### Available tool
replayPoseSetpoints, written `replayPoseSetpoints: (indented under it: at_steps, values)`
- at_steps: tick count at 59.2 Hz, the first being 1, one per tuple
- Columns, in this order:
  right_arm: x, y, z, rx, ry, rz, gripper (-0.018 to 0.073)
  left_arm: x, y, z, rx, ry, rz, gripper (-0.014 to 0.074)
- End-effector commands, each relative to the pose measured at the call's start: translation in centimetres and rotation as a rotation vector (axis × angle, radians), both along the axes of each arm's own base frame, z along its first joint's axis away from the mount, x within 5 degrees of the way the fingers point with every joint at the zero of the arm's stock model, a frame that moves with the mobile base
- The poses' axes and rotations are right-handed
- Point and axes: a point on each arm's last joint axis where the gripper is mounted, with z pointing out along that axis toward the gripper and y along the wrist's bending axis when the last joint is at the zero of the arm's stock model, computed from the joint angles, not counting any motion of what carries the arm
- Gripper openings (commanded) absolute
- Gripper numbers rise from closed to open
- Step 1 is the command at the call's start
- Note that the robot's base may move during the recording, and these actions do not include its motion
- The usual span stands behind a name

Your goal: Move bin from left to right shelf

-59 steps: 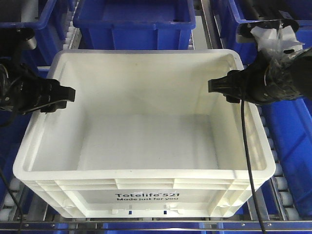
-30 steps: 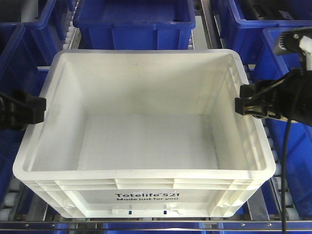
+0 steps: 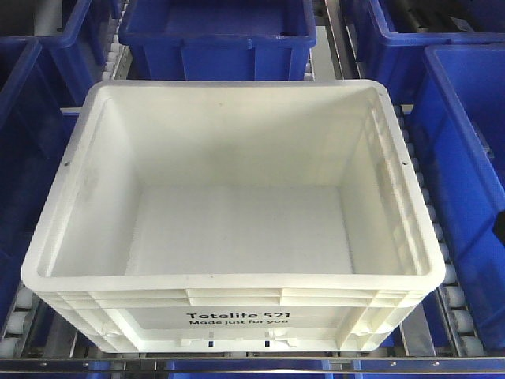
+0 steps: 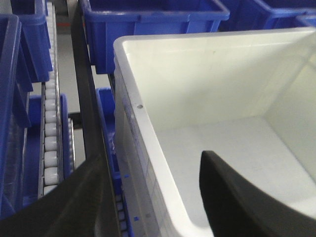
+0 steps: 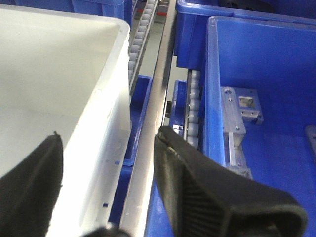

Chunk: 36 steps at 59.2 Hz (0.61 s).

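You have the bin (image 3: 237, 229) sitting empty on the roller lane (image 3: 454, 292) in the middle of the front view, with dark blue bins (image 3: 217, 31) behind it and on both sides, and it is already set down and let go. In the front view only a dark sliver of the right gripper appears, so you must trust the two wrist cameras. The left gripper (image 4: 153, 197) is spread apart and has backed away from the left wall of the bin, and nothing is clamped. The right gripper (image 5: 106, 168) is also spread apart and drawn back clear of the right wall, close to the metal rail (image 5: 153, 123). The step in hand looks like drawing both open grippers back from the released bin. To do it well, I think you should draw both claws back evenly until the rim (image 4: 143, 123) is well clear of the fingers, and keep both open. Keep the two claws off the side walls, so the bin does not shift when you back away. Watch the outer right finger, because the gap to the neighbouring blue bin (image 5: 256, 64) seems narrow and it may catch there.
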Motion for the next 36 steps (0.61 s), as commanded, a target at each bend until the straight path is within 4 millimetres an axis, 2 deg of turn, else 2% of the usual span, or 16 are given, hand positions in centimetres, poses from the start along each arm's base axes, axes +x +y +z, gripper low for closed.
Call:
replayPoseSetpoints:
  at_steps: [1,9,10,16,22,26,36]
  values:
    - [-1.4,-0.3,0.0,0.041,-0.097,0.036,0.0393,-1.6,0.3,0.2,-0.047,-0.122,-0.023,0.0418]
    - [-3.4,-1.1,-2.0,0.058,-0.174,0.058,0.0393,-3.9,0.8,-2.6,0.005,-0.214,-0.058,0.0414]
    - [-4.1,-1.4,-3.3,0.042,-0.208,0.060,0.0393,-4.5,1.1,-3.8,-0.003,-0.257,-0.057,0.0414]
    - [-4.2,-1.5,-4.7,0.015,-0.240,0.063,0.0393,-4.6,1.1,-4.4,-0.020,-0.322,-0.052,0.0414]
    - [-4.1,-1.3,-4.9,0.024,-0.250,0.072,0.0363,-4.4,1.0,-4.8,-0.012,-0.296,-0.053,0.0388]
    - [-4.1,-1.3,-5.0,0.020,-0.240,0.069,0.0293,-4.4,1.0,-4.8,-0.011,-0.295,-0.053,0.0336]
    - [-4.1,-1.3,-5.0,0.020,-0.241,0.069,-0.0013,-4.4,1.0,-4.8,-0.011,-0.295,-0.053,0.0076]
